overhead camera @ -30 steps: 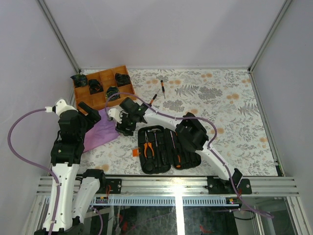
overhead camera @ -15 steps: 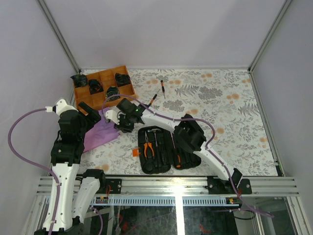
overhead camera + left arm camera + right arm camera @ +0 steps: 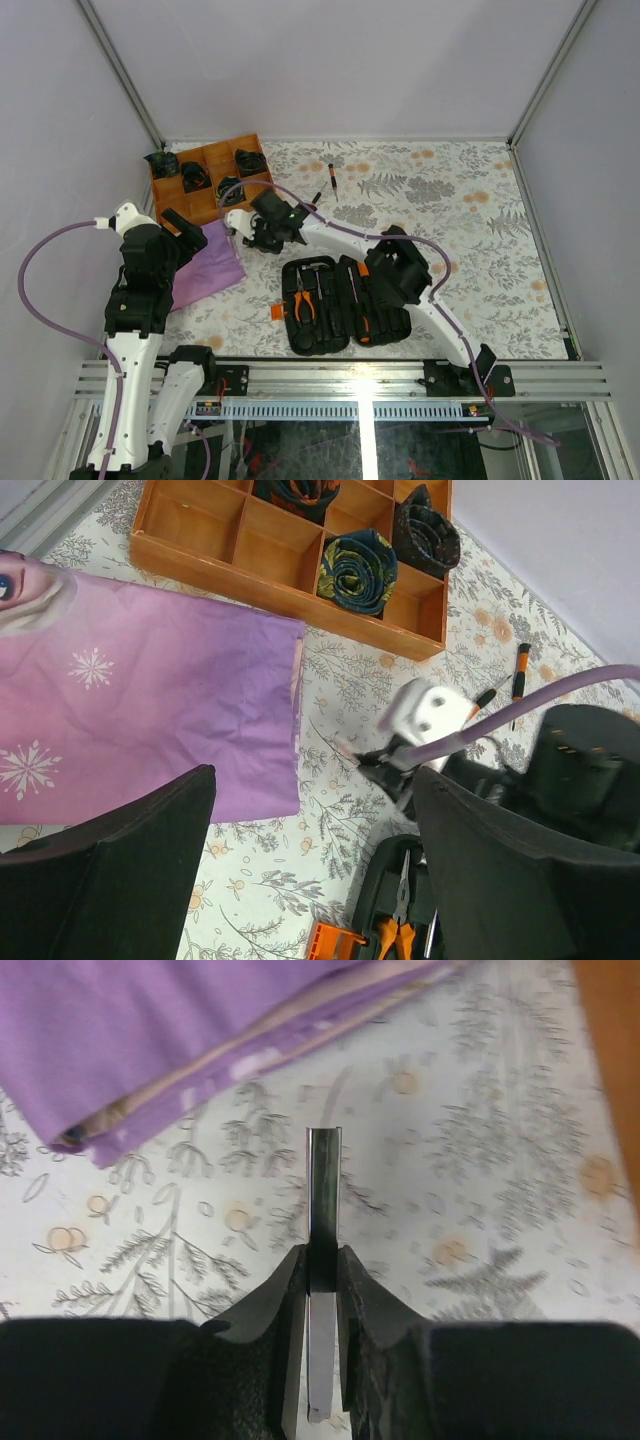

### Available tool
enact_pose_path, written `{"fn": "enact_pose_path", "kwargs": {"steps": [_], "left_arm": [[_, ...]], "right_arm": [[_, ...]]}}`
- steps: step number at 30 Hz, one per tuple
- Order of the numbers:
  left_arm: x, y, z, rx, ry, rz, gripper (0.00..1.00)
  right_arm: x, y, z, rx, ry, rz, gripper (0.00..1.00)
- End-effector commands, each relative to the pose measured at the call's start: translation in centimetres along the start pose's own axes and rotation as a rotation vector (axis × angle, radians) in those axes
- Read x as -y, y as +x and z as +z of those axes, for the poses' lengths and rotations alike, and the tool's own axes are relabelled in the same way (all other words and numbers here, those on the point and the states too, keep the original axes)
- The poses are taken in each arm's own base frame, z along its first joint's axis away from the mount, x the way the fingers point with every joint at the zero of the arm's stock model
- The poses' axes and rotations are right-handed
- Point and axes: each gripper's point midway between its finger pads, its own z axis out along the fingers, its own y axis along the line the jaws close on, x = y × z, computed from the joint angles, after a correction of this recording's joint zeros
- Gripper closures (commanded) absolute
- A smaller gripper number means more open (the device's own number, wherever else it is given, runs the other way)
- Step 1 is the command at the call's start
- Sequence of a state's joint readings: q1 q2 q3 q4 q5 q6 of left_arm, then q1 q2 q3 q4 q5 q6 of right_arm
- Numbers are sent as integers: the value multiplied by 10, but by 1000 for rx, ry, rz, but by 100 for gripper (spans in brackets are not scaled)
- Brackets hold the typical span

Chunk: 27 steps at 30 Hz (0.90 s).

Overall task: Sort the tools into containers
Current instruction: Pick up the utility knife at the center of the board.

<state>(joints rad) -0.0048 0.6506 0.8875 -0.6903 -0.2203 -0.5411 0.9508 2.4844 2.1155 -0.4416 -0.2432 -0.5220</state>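
A thin flat steel tool [image 3: 323, 1185] sits clamped between the fingers [image 3: 283, 1305] of my right hand [image 3: 322, 1260]. Its free end pokes past the tips over the flowered counter [image 3: 480, 1190]; which tool it is I cannot tell. Just left of it is the folded edge of the purple cloth [image 3: 190, 1030], not touching the steel. Just beyond, on the far left, stands the wooden divided tray [image 3: 205, 180] with dark patterned fabric rolls [image 3: 358, 570] in its compartments. Both hem my hand in on that side.

To the near right lies the open tool case [image 3: 335, 330], close to the near edge of the counter. It has the orange-handled pliers [image 3: 303, 297] in its left half and an orange tab [image 3: 276, 312] at its left side. Two thin drivers [image 3: 332, 180] lie loose on the far side, one of them just beside my right forearm. The widest open room is to the right of the case and drivers, out to the right wall.

My right arm [image 3: 400, 265] reaches from its base at the near right, over the case's right half, diagonally to the far left. My left arm [image 3: 145, 270] stands folded at the left edge. My left hand [image 3: 312, 780] is above the cloth, its fingers spread wide apart.
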Motion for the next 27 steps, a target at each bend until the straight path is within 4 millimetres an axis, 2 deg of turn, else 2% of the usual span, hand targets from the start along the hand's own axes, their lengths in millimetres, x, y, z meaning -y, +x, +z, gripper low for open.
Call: {"fn": "enact_pose_path", "kwargs": {"steps": [1,8,12,14,15,23,26,27], "left_arm": [[0,-2,2,13,7,14,21],[4,-2,1,4,24,13,21],[15,1,0,-20,86,20,21],[27,4,-3,-39,150,22,21],[32,5,-4,-48,182,21,21],[94,18,-16,-155,517,-26,20],[113,23,-20,-197,625,-60,16],[117,24,-21,-207,653,-66,16]], "right_arm": [[55,-65,-69,209,169,37,87],[81,-74,-101,310,206,190,92],[82,-71,-129,339,211,323,95],[74,-69,-145,365,194,388,96],[69,-72,-159,390,193,415,96],[18,-53,-209,517,58,701,100],[1,-44,-223,566,-5,799,100],[-5,-47,-235,600,-22,817,100]]}}
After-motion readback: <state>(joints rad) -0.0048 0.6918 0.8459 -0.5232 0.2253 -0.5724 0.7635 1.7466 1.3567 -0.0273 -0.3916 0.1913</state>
